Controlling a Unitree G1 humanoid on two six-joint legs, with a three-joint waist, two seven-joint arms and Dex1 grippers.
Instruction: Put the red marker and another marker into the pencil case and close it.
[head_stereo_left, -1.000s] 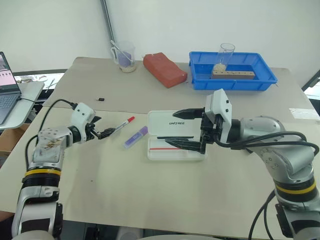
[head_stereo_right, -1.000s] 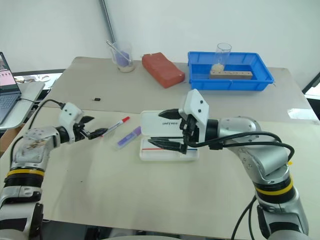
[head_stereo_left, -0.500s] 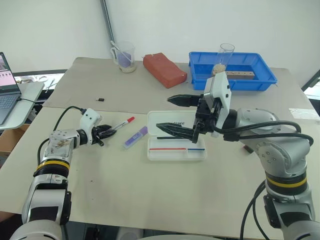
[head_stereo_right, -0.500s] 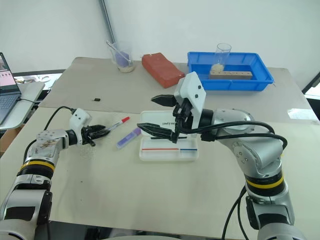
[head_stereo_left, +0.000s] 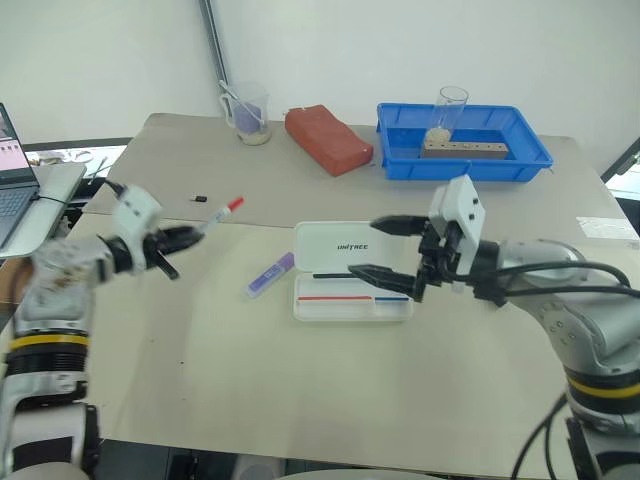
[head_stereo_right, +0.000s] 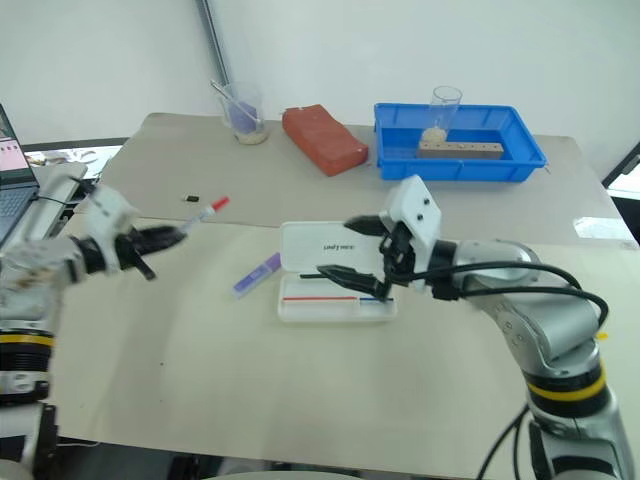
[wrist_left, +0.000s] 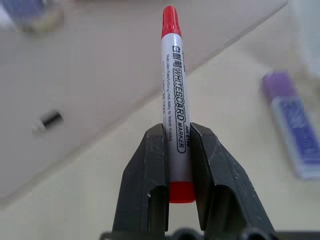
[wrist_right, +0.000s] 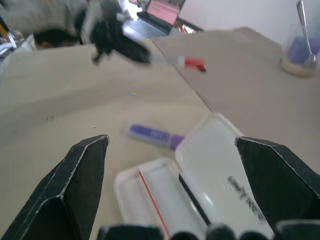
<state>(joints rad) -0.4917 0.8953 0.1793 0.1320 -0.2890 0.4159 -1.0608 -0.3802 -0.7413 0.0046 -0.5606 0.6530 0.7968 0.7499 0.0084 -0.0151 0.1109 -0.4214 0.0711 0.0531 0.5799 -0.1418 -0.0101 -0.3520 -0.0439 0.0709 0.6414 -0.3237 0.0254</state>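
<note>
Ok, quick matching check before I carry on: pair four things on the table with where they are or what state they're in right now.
Things:
1. red marker
2. purple highlighter
3. pencil case
4. blue tray

States:
a. lying flat on the table beside the case
b. open, lid back
c. clamped in the left gripper, off the table
d. at the far edge, holding a clear glass

Pairs: 1-c, 2-a, 3-b, 4-d
</note>
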